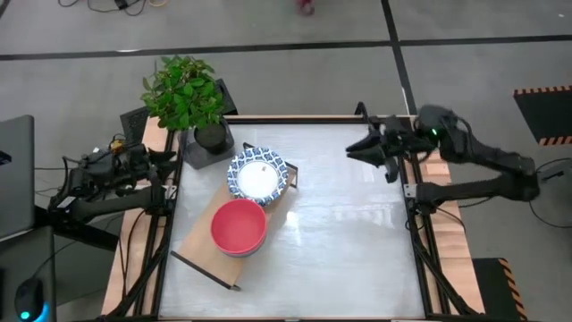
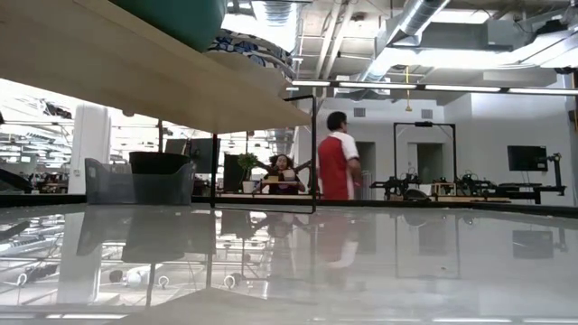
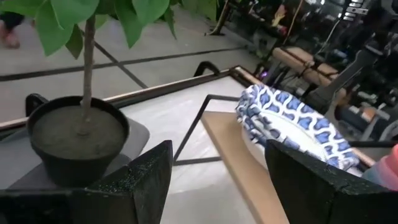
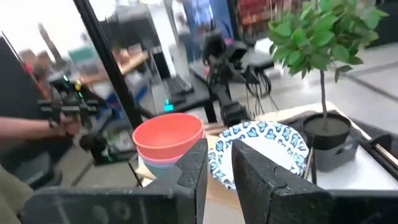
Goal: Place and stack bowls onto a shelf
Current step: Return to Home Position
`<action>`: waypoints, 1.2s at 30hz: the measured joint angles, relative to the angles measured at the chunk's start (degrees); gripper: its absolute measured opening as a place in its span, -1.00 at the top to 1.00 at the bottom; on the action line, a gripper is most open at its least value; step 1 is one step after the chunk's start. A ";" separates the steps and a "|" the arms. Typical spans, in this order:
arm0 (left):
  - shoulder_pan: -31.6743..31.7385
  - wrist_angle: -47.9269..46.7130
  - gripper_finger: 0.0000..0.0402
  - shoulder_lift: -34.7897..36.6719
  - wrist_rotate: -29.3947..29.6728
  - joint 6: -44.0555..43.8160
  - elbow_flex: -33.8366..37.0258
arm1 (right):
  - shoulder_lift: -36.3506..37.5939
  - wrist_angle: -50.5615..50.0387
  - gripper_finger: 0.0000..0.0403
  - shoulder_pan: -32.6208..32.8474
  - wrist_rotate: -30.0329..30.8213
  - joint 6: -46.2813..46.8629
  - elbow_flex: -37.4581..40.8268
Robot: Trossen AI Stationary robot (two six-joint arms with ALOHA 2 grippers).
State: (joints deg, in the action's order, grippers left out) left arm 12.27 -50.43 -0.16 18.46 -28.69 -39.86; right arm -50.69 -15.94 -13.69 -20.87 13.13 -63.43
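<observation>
The light-wood shelf [image 1: 198, 240] lies slantwise on the table's left half. Two stacks of bowls sit on its board. The blue-and-white patterned bowls [image 1: 257, 174] sit at its far end, also in the left wrist view [image 3: 292, 121]. A red bowl [image 1: 238, 225] tops a stack near the middle, with pink and blue rims under it in the right wrist view [image 4: 166, 140]. My left gripper [image 3: 217, 186] is open at the table's left edge, facing the shelf's far end. My right gripper [image 4: 219, 171] hovers over the table's far right, its fingers a narrow gap apart. Neither gripper holds anything.
A black plant pot [image 1: 210, 136] with a leafy plant stands on a grey tray at the far left corner, close to the patterned bowls. Bare tabletop [image 1: 349, 241] spreads to the right of the shelf. People show in the room beyond [image 2: 339, 162].
</observation>
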 joint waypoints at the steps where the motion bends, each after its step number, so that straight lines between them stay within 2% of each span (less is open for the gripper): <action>1: 0.00 -0.26 -0.21 0.01 -0.03 0.65 0.00 | 2.74 3.21 0.52 -0.21 0.06 1.36 4.06; 5: 0.00 1.82 -0.21 0.03 -1.32 2.96 -0.32 | 14.20 15.46 0.52 -1.21 1.11 6.51 18.35; 10: 0.00 4.30 -0.21 0.07 -6.90 6.20 -0.55 | 26.47 23.63 0.52 -0.92 1.49 10.23 30.16; 16: 0.00 4.37 -0.21 0.07 -5.88 5.95 -0.37 | 40.08 25.25 0.52 -0.38 3.18 11.06 38.67; 21: 0.00 7.87 -0.21 0.09 -8.62 4.42 3.82 | 50.31 24.26 0.52 -0.22 4.36 12.24 44.90; 25: -0.02 13.09 -0.21 0.05 -12.18 2.65 9.81 | 50.09 22.64 0.52 -0.23 4.96 13.79 47.38; 29: -0.02 22.10 -0.21 0.09 -15.86 1.46 16.16 | 49.88 22.99 0.52 -0.21 5.06 16.63 49.61; 36: -2.45 43.01 -0.21 0.04 -22.07 1.28 28.55 | 50.49 22.23 0.52 -0.21 4.51 14.59 50.54</action>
State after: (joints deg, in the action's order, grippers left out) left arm 9.83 -7.41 -0.13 -3.61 -27.40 -11.31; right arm -0.20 6.29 -13.90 -16.36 27.71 -12.88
